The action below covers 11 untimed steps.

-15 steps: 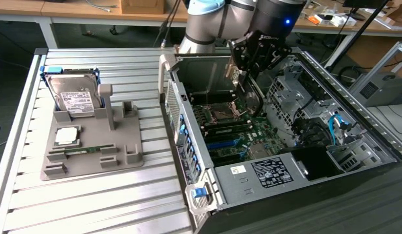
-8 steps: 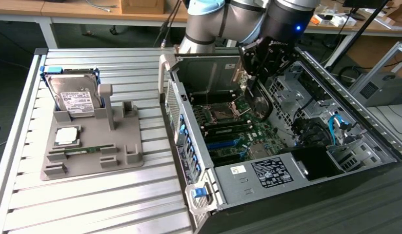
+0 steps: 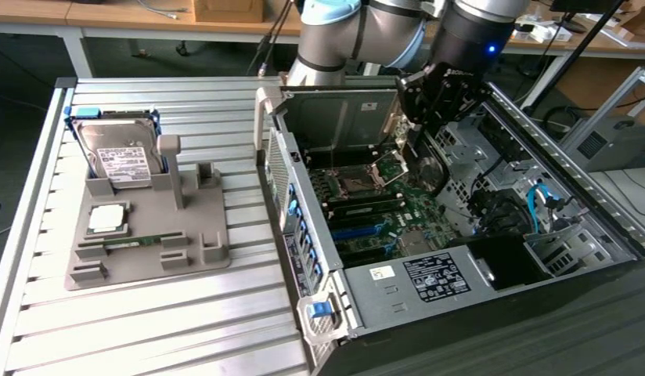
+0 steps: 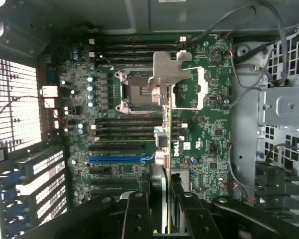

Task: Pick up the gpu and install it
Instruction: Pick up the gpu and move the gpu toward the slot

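My gripper (image 4: 165,201) is clamped narrowly on the gpu (image 4: 167,74), holding it edge-on above the motherboard (image 4: 209,124) inside the open case (image 3: 286,204). Beside the card's edge I read "DELL". The hard drive (image 3: 122,160) label is illegible.

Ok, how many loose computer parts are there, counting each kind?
hard drive on the grey holder: 1
silver chip on the holder: 1
green memory stick on the holder: 1
gpu held in the gripper: 1
Total: 4
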### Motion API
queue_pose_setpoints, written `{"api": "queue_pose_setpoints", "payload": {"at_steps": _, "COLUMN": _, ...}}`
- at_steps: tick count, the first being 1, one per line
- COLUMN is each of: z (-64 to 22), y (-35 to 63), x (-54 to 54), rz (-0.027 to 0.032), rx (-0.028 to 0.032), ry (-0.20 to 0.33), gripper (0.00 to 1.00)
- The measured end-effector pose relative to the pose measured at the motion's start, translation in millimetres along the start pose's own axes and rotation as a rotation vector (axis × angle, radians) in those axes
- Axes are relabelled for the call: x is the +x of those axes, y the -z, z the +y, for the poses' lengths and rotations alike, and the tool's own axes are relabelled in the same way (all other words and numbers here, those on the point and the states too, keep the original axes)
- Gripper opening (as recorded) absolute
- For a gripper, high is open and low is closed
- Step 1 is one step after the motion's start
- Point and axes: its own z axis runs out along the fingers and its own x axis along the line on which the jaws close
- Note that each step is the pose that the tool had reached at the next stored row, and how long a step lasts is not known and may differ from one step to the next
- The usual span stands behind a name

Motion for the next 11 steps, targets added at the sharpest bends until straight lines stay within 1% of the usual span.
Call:
{"api": "queue_pose_setpoints", "payload": {"at_steps": 3, "z": 0.3, "y": -0.4, "x": -10.0, "rz": -0.0001, "rx": -0.0001, "ry": 0.001, "gripper": 0.27}}
{"api": "queue_pose_setpoints", "payload": {"at_steps": 5, "z": 0.4, "y": -0.4, "x": -14.0, "rz": -0.0001, "rx": -0.0001, "ry": 0.001, "gripper": 0.27}}
{"api": "queue_pose_setpoints", "payload": {"at_steps": 11, "z": 0.5, "y": -0.4, "x": -15.3, "rz": -0.0001, "rx": -0.0001, "ry": 0.001, "gripper": 0.27}}
